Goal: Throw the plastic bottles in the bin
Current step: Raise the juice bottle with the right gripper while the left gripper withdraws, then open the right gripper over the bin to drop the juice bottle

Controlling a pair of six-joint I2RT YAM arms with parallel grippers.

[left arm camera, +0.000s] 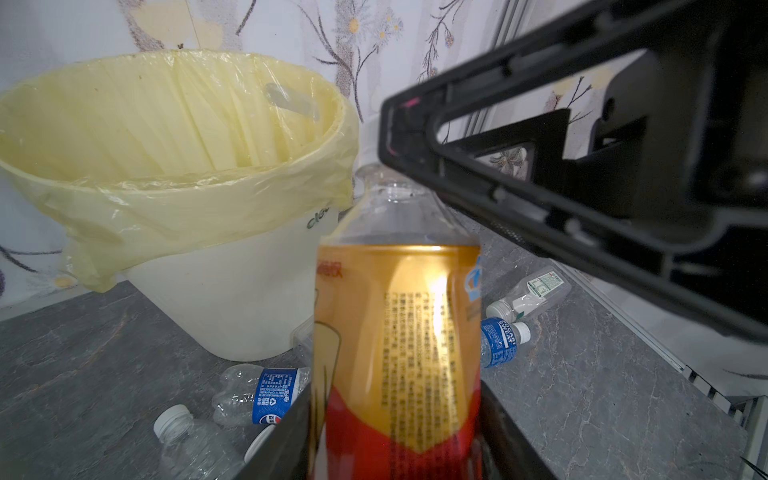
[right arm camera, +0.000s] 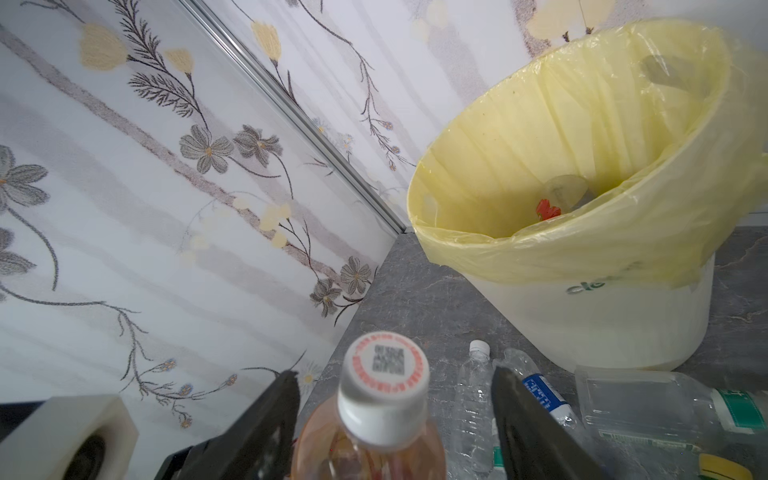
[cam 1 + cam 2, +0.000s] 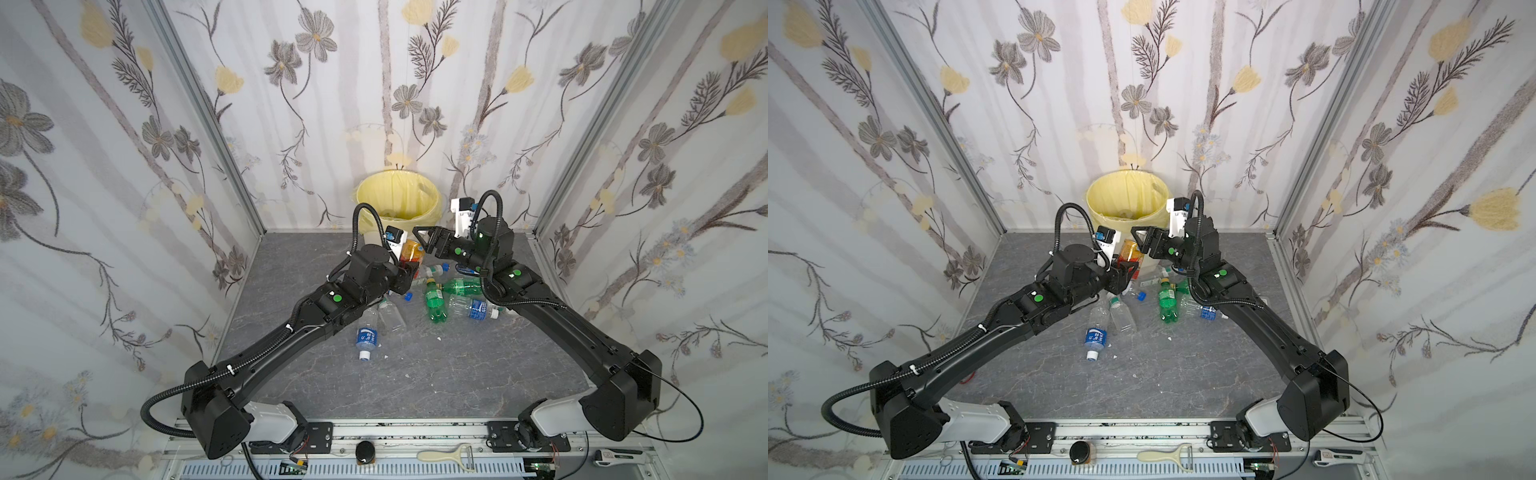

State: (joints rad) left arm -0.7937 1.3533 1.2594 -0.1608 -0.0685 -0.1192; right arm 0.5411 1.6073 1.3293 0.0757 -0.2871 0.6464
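The bin (image 3: 432,208) (image 3: 1096,199) stands at the back wall, cream-white with a yellow bag over its rim (image 1: 174,183) (image 2: 540,245). My left gripper (image 3: 409,268) (image 3: 1127,266) (image 1: 395,449) is shut on the lower body of an orange-red bottle (image 3: 411,249) (image 3: 1128,248) (image 1: 399,324), held upright just in front of the bin. My right gripper (image 3: 420,240) (image 3: 1138,240) (image 2: 392,380) hovers over its white cap (image 2: 388,390), open, with a gap on each side. Several plastic bottles lie on the floor, among them a green one (image 3: 434,301) and a blue-labelled one (image 3: 368,336).
Flowered walls close in the grey floor (image 3: 415,374) on three sides. Something red (image 2: 547,210) lies inside the bin. A blue cap (image 3: 408,296) sits on one of the bottles. A peeler (image 3: 446,455) and a black knob (image 3: 365,453) rest on the front rail.
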